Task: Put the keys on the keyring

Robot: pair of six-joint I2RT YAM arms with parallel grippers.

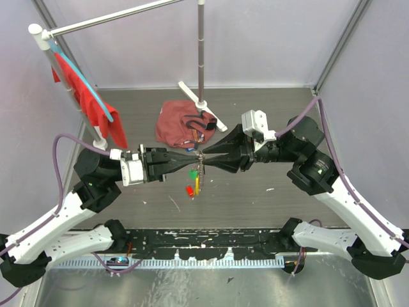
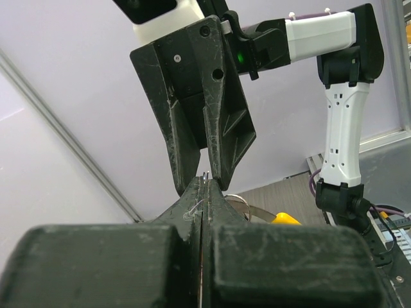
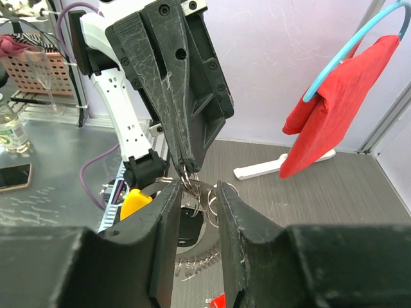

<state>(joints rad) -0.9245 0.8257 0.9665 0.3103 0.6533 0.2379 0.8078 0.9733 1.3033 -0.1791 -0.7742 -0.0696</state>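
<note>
My two grippers meet tip to tip above the middle of the table. My left gripper (image 1: 195,158) is shut on the thin silvery wire of the keyring (image 3: 188,176); the wire also shows at its tip in the left wrist view (image 2: 207,176). A coiled, spring-like stretch (image 3: 196,264) hangs below. Yellow-headed (image 3: 133,202) and black-headed (image 3: 192,224) keys hang from the rings. My right gripper (image 3: 196,192) is open, its fingers either side of the rings just under the left fingertips. From above, green (image 1: 193,173) and yellow (image 1: 197,184) keys dangle; a red key (image 1: 190,190) is below.
A maroon cloth bag (image 1: 182,125) lies behind the grippers beside the white-footed pole stand (image 1: 202,102). A red cloth on a blue hanger (image 1: 89,96) hangs from the rail at the left. A black strip (image 1: 204,243) runs along the near edge.
</note>
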